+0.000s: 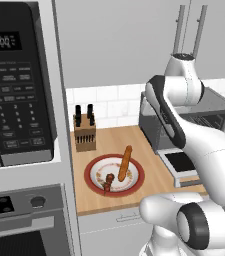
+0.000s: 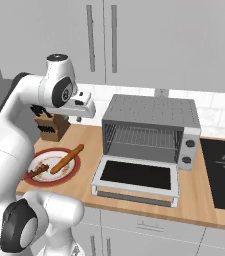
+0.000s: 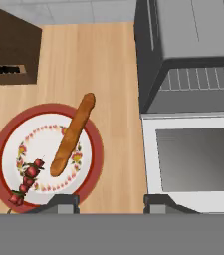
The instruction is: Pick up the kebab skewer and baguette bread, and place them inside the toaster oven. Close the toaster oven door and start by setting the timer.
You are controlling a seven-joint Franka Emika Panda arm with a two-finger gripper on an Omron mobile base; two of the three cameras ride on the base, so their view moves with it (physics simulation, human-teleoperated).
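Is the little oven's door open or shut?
Open. The toaster oven door lies folded down flat on the counter, and the wire rack inside the toaster oven shows.

White arm bent high, gripper (image 3: 111, 203) pointing down — jaws apart, empty

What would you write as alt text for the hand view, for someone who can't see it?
Looking down on a wooden counter: a red-rimmed plate holds a long baguette bread and a small kebab skewer. To the right, the toaster oven stands with its glass toaster oven door dropped open. A knife block sits at top left.
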